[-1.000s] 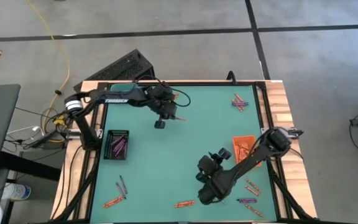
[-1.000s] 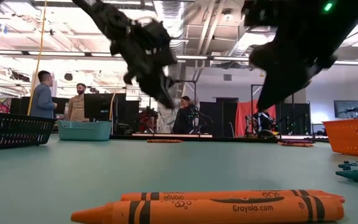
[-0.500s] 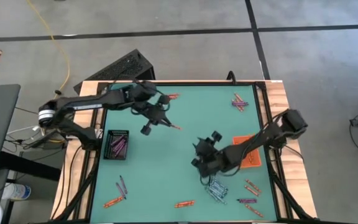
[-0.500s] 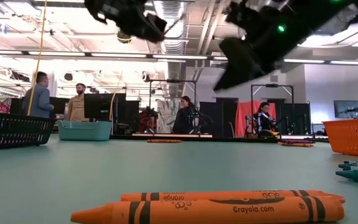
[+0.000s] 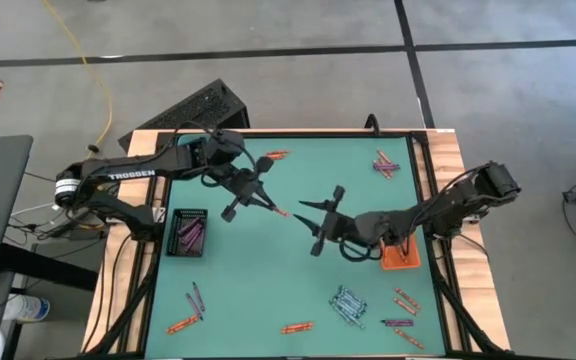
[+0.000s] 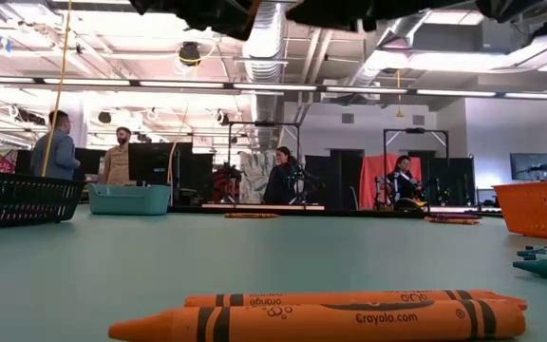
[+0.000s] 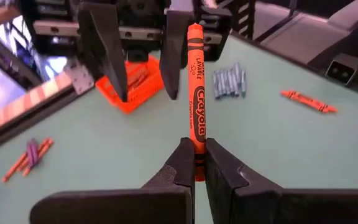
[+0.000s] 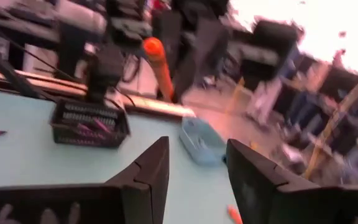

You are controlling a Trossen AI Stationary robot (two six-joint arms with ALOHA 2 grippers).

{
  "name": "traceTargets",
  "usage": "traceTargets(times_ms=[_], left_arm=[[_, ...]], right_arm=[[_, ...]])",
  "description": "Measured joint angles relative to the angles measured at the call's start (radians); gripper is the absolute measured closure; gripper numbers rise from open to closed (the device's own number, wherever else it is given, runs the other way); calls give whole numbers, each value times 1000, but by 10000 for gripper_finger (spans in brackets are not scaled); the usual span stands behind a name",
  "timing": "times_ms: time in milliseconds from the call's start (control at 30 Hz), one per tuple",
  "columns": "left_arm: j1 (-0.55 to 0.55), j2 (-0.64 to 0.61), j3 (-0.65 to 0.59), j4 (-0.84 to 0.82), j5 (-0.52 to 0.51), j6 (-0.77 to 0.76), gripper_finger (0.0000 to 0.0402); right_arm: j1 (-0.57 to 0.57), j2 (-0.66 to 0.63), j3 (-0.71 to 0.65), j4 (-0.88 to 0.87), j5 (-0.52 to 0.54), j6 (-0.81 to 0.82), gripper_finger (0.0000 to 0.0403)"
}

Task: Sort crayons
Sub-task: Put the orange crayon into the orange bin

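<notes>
The left end effector (image 7: 194,163) pinches a slim paper-wrapped orange crayon (image 7: 196,93); the right end effector (image 5: 313,222) faces it, fingers spread, empty.

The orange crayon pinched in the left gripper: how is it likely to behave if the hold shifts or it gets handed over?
The orange crayon stands straight out from the left gripper, held only at one end, so it is probably stiff and light. Its round, paper-wrapped body would likely roll if dropped. Gripped so near the end, it could pivot when the open right gripper closes on it.

"Crayola" on orange crayon (image 7: 196,93); "TROSSEN" on left arm (image 5: 128,176).
</notes>
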Motion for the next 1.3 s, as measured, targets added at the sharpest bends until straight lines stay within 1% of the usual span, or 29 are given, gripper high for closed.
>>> traceTargets(times_ms=[67, 133, 200, 300, 467, 567, 700, 833, 900, 1133, 1200, 1300], left_arm=[[-2, 0, 0, 25, 29, -5, 401], [-2, 0, 0, 50, 48, -7, 401], [-6, 0, 0, 61, 52, -7, 401], [-18, 0, 0, 86, 55, -7, 401], [-41, 0, 0, 111, 33, 3, 401], [-54, 0, 0, 128, -1, 4, 401], [-67, 5, 0, 146, -10, 4, 401], [-78, 19, 0, 153, -21, 7, 401], [-85, 26, 0, 157, -28, 14, 401], [-106, 27, 0, 175, -29, 47, 401], [-106, 27, 0, 188, -28, 47, 401], [-106, 27, 0, 187, -27, 48, 401]], right_arm=[[-5, 0, 1, 34, -64, -41, 241], [-9, 4, 1, 78, -89, -56, 241], [-14, 6, 2, 101, -115, -68, 241], [-22, 6, 2, 137, -192, -82, 241], [-23, 6, 3, 180, -283, -87, 241], [-23, 7, 20, 170, -333, -97, 241], [-19, 7, 49, 167, -365, -101, 241], [-15, 7, 79, 148, -370, -107, 246], [-12, 7, 88, 127, -370, -107, 258], [-11, 7, 93, 73, -374, -96, 318], [-12, 7, 93, 68, -382, -90, 328], [-10, 7, 93, 66, -391, -89, 332]])
